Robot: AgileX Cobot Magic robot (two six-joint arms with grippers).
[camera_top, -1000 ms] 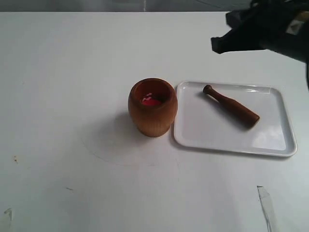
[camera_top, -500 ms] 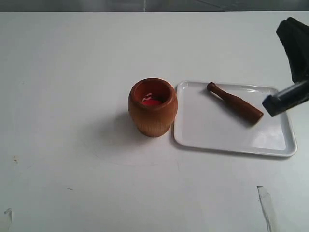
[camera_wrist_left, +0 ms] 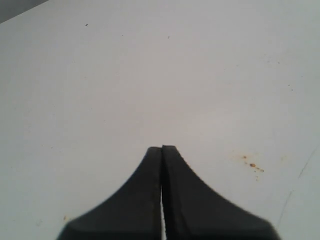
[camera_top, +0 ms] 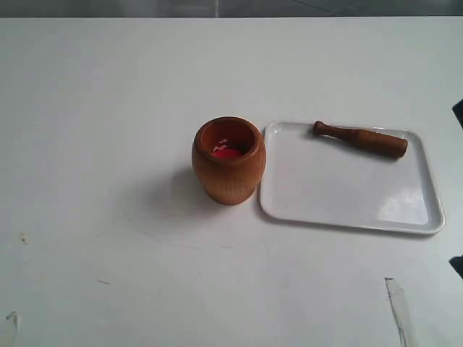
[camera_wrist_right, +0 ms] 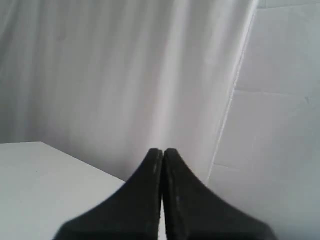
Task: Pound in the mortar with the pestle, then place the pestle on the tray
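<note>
The reddish-brown wooden mortar [camera_top: 228, 160] stands upright mid-table with red bits inside. Right beside it lies the white tray [camera_top: 340, 206]. The dark-brown pestle [camera_top: 360, 139] rests on the tray near its far rim, knob end toward the mortar. No gripper touches any of them. My left gripper [camera_wrist_left: 162, 148] is shut and empty over bare white table. My right gripper [camera_wrist_right: 163, 150] is shut and empty, pointing past the table edge at a pale curtain and wall. Only dark slivers of the right arm [camera_top: 458, 112] show at the exterior view's right edge.
The white table [camera_top: 108, 108] stretches wide around the mortar and tray. A strip of tape or scratch [camera_top: 398, 307] marks the table at the front right. Small brown specks [camera_wrist_left: 252, 164] dot the surface under the left gripper.
The right arm has drawn back out of the exterior view to the right. The pestle on the tray has swung from a diagonal to lie nearly along the far rim.
</note>
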